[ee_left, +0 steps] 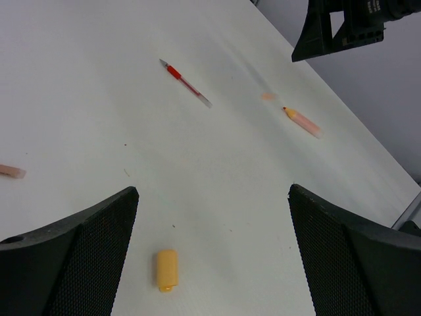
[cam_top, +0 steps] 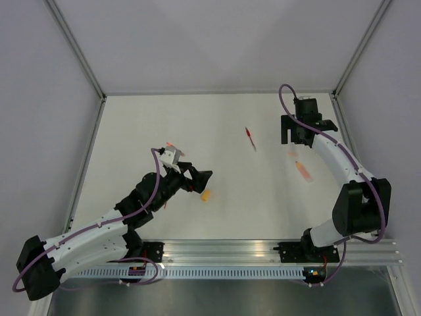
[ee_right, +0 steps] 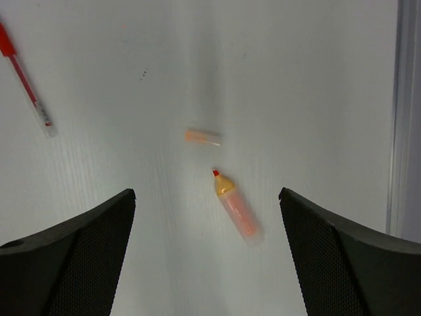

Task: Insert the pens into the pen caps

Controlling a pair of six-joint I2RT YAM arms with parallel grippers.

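White table [cam_top: 197, 118] stretches out between plain grey walls, with a metal rail [cam_top: 263, 250] along the near edge where both my arms are bolted.

My left claw [ee_left: 214, 194] hangs high over the table, left of the middle and closer to the near edge than the far one. Its fingers are spread wide and there is nothing between them. A yellow-orange cap [ee_left: 166, 268] lies flat on the table just below that gap, nearer my left finger and touching neither one.

A pink stub [ee_left: 12, 171] lies on the far side of this claw. The left wrist view cuts it off at the edge, so I cannot make out more of it.

My right claw [ee_right: 207, 192] hovers over the right part of the table, toward the far edge. Its fingers are also spread wide and hold nothing. The orange pen [ee_right: 235, 207] lies on the table below it, near the right edge. The pen has no cap, and its yellow nose with a red tip points toward the far edge.

A pale orange cap [ee_right: 202, 136] lies crosswise just past that tip, not touching it. It is blurred and I can see no detail on it.

The red pen [ee_left: 186, 83] lies alone, right of the middle and toward the far edge, well apart from both claws. It lies slanted with its bare point toward the far edge.
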